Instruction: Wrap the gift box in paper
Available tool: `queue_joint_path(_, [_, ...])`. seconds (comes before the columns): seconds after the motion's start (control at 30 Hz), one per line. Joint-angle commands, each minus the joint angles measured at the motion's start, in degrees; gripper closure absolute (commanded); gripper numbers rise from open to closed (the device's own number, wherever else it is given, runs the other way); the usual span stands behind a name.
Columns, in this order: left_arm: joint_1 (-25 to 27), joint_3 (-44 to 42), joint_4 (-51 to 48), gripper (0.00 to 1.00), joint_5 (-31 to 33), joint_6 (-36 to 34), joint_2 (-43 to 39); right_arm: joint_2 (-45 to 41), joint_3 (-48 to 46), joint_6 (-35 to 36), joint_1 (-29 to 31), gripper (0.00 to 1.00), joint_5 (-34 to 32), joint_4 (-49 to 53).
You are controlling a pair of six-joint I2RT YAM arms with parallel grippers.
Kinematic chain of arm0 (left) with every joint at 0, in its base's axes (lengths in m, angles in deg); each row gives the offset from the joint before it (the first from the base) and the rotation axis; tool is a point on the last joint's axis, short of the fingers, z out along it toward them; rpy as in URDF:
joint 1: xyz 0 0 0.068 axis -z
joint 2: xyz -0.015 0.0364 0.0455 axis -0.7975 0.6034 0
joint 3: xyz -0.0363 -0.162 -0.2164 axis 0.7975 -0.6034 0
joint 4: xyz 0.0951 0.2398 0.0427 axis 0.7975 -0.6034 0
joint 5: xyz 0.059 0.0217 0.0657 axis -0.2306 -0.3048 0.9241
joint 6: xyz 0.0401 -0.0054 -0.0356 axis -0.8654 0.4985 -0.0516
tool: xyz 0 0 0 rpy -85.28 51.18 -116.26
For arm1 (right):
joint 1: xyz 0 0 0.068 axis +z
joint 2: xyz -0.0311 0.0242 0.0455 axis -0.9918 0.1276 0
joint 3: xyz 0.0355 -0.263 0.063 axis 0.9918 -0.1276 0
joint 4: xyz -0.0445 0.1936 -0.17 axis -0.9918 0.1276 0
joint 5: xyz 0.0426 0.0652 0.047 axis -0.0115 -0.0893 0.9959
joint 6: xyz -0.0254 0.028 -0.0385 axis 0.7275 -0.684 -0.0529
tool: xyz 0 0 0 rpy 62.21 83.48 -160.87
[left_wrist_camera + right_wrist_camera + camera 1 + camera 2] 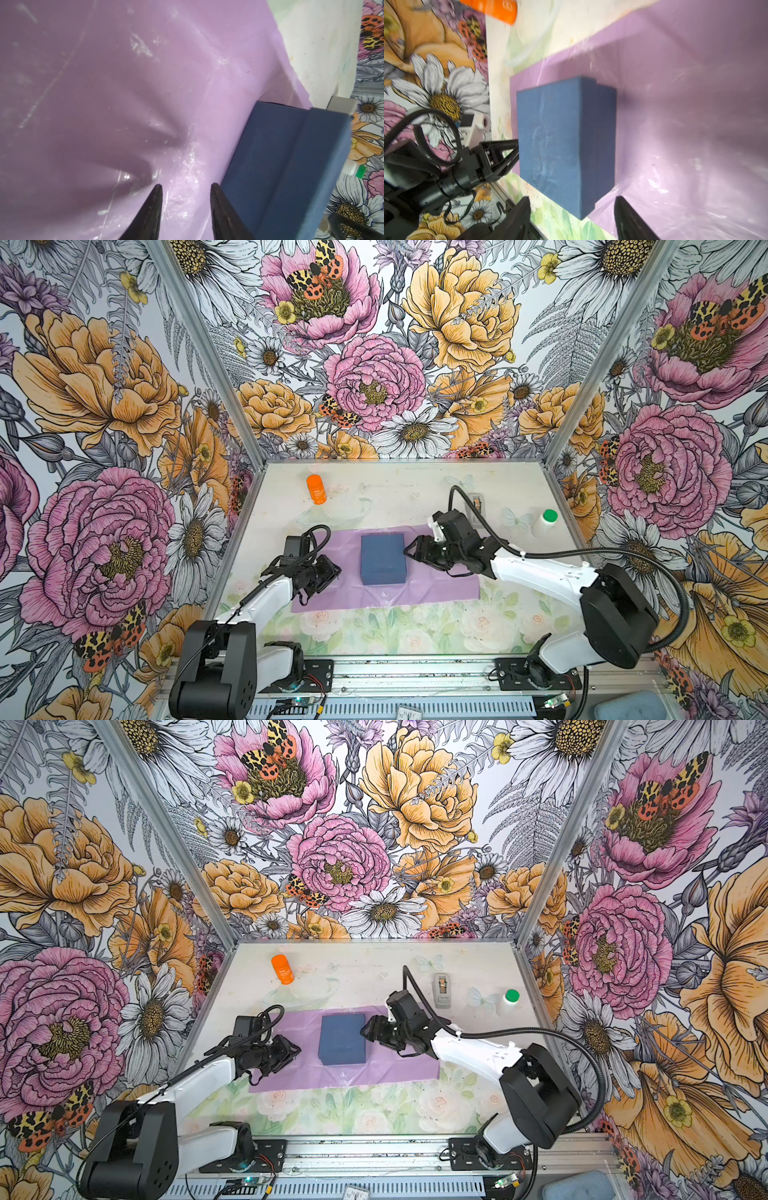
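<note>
Both grippers stand with fingers (152, 209) parted and nothing clamped: left gripper (186, 187) low over the paper (436, 587) just left of the gift box (382, 558), right gripper (572, 198) just beside its right edge. Gift box sits flat mid-sheet, paper spread lilac side up, creased, on the floral table (374, 489).
</note>
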State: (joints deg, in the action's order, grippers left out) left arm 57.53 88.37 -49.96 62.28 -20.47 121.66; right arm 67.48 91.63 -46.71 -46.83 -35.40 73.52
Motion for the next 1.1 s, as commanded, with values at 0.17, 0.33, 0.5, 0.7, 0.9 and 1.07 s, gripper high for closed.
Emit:
queue_joint_path(0.17, [12.01,12.60,-2.55,0.57,3.17,-1.84,-3.52,-17.31,-12.77,-1.28,-14.70,0.33,-2.39,12.37])
queue_joint_path(0.33, [20.23,18.22,0.48,0.57,4.57,-2.91,2.58,-27.12,-19.10,-2.32,-22.95,0.29,-4.40,22.68])
queue_joint_path(0.5, [23.80,18.89,4.28,0.58,4.13,-1.61,10.41,-29.04,-23.36,-3.36,-24.79,0.26,-2.85,25.34])
queue_joint_path(0.7, [24.10,17.89,4.39,0.58,5.56,-1.60,12.43,-27.64,-25.51,-4.62,-23.52,0.27,3.87,22.78])
queue_joint_path(0.9, [23.83,17.22,4.48,0.59,5.86,-1.51,12.60,-24.75,-29.97,-10.29,-19.91,0.28,7.82,11.86])
queue_joint_path(1.07, [23.48,16.95,4.48,0.59,5.99,-1.52,12.44,-19.19,-29.97,-11.06,-18.14,0.28,8.11,4.43])
